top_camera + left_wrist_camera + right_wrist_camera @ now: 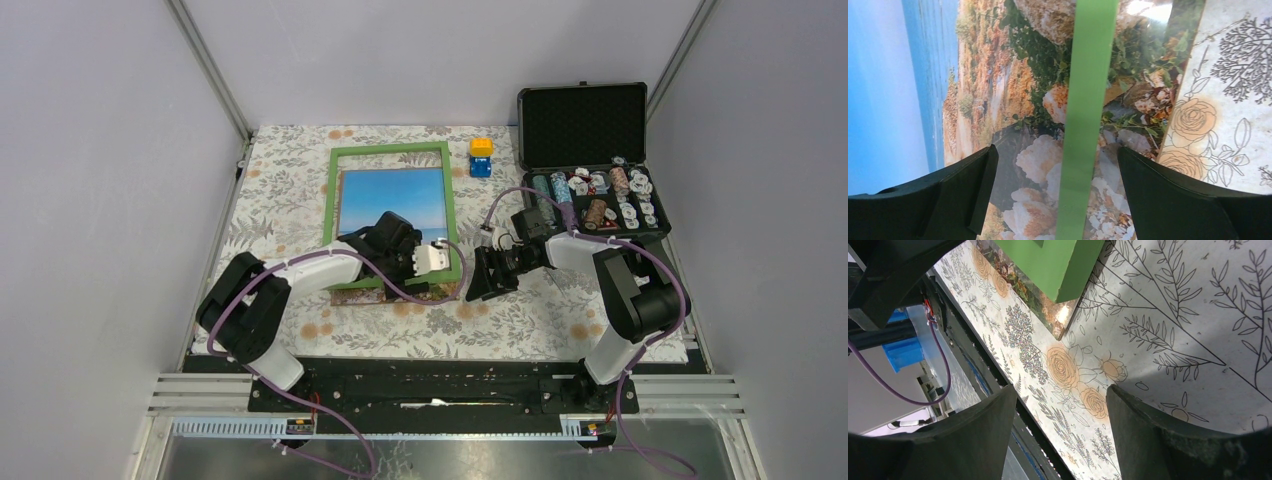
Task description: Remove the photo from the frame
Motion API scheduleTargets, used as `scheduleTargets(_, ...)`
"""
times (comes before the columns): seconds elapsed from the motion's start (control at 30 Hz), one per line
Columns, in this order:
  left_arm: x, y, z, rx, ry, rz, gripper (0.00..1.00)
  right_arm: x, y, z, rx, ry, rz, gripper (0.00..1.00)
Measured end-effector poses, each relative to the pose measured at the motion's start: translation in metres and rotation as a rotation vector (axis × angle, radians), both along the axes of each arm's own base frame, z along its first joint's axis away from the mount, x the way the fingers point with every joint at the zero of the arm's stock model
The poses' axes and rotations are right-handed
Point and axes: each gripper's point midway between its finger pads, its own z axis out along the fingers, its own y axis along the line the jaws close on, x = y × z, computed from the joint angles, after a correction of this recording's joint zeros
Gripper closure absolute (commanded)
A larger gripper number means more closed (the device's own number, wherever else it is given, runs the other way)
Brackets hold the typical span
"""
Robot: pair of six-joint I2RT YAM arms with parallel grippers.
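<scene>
The frame (331, 200) lies flat on the flowered cloth, green border up. The photo (393, 198) shows blue sky inside it, and its rocky end sticks out past the frame's near edge (350, 296). My left gripper (398, 262) hovers open over that near edge. In the left wrist view its fingers (973, 180) straddle the green bar (1087, 115), with the photo (998, 80) on both sides of the bar. My right gripper (487, 280) is open and empty beside the frame's near right corner. The right wrist view shows the green corner (1063, 265) and the photo's corner (1050, 312) ahead of that gripper (1059, 392).
An open black case (590, 125) with poker chips stands at the back right. A yellow and a blue block (481, 157) sit right of the frame's far corner. The table's near edge with its black rail (993, 385) lies close to the right gripper.
</scene>
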Motion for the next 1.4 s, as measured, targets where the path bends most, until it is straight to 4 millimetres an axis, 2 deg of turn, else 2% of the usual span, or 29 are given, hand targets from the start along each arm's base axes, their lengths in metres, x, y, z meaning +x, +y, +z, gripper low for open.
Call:
scheduleTargets(0.37, 0.024, 0.002, 0.001, 0.007, -0.047, 0.068, 0.05, 0.001, 0.0, -0.001, -0.005, -0.002, -0.002, 0.3)
scheduleTargets(0.57, 0.03, 0.002, 0.003, -0.015, -0.035, 0.089, 0.01, 0.002, -0.001, -0.001, -0.008, -0.008, -0.004, 0.32)
scheduleTargets(0.73, 0.02, -0.002, 0.013, -0.05, -0.035, 0.036, 0.01, 0.005, 0.0, -0.002, -0.006, -0.021, -0.006, 0.35)
scheduleTargets(0.87, 0.009, -0.013, 0.021, -0.08, -0.029, -0.015, 0.01, 0.006, 0.001, -0.003, -0.003, -0.017, -0.011, 0.36)
scheduleTargets(1.17, -0.015, -0.022, 0.012, -0.048, 0.021, -0.088, 0.01, 0.007, 0.004, -0.005, 0.006, 0.0, -0.016, 0.39)
scheduleTargets(1.4, -0.015, -0.021, -0.001, -0.004, 0.024, -0.082, 0.01, 0.009, 0.005, -0.006, 0.01, 0.006, -0.02, 0.42)
